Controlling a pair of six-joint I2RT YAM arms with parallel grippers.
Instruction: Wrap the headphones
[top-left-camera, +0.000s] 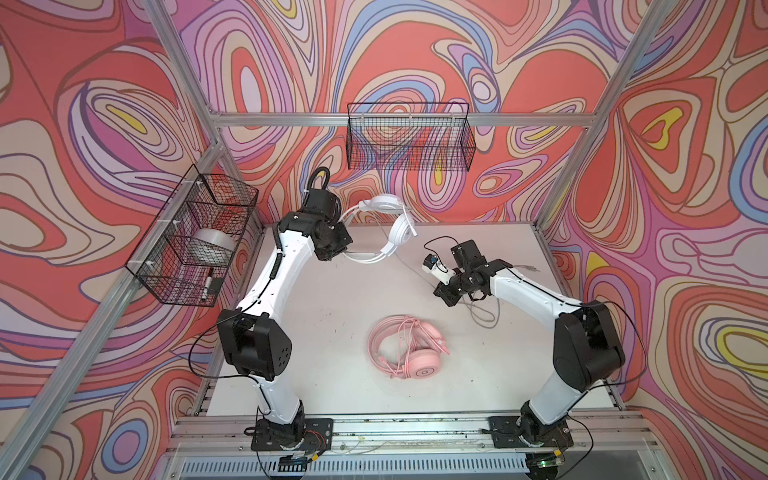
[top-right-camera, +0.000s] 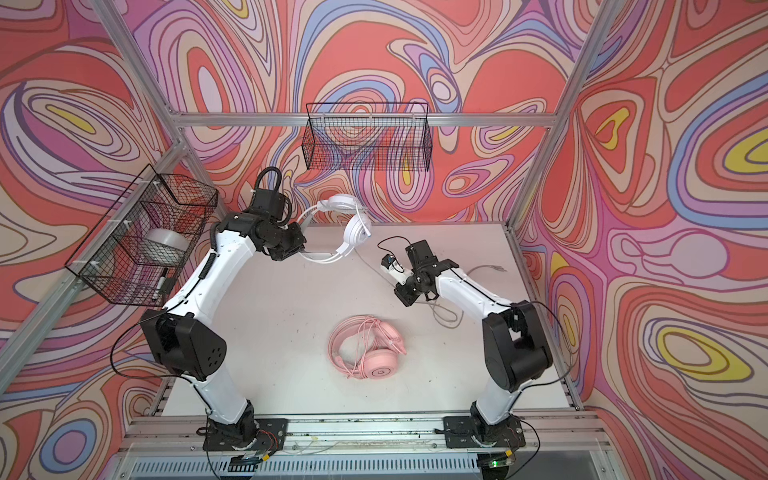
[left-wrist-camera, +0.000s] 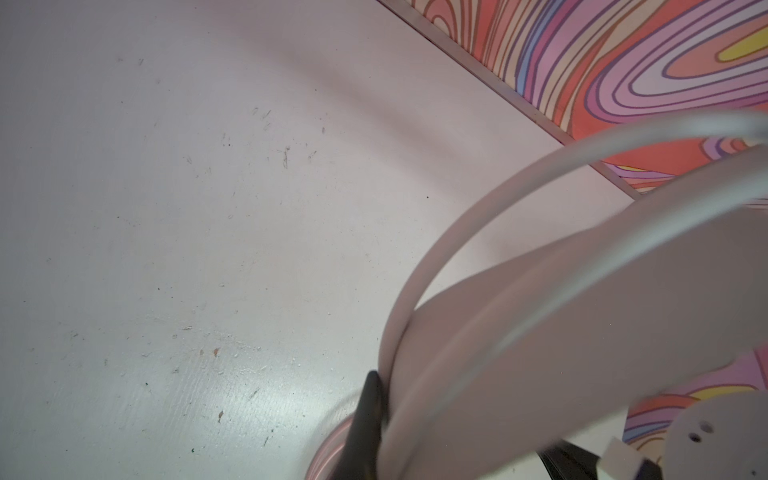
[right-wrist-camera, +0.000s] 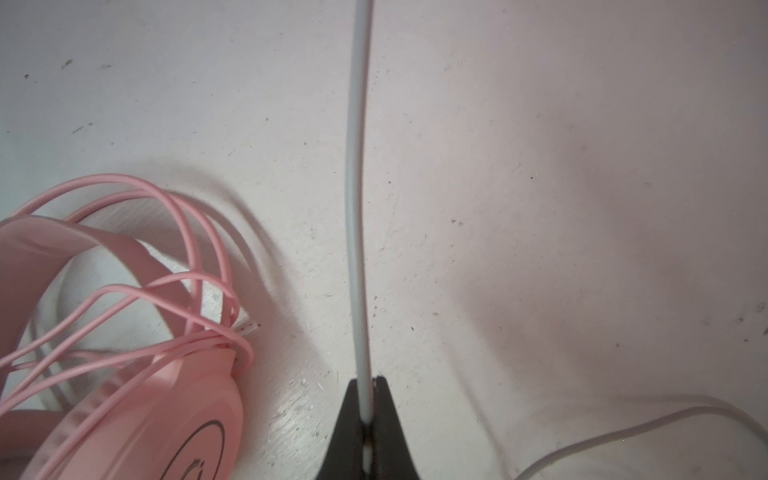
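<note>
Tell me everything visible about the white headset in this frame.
The white headset looks like smooth hard plastic: two round earcups joined by a wide band with a thin arch over it. It is held up near the back edge of the table, with the left gripper shut on the band. Its grey-white cable runs nearly straight to the right gripper, which pinches it. The rest of the cable loops slack on the table.

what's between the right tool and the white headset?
Only the grey-white cable, pinched in the shut right tool, stretching toward the white headset over bare table; clearest in the right wrist view.
</note>
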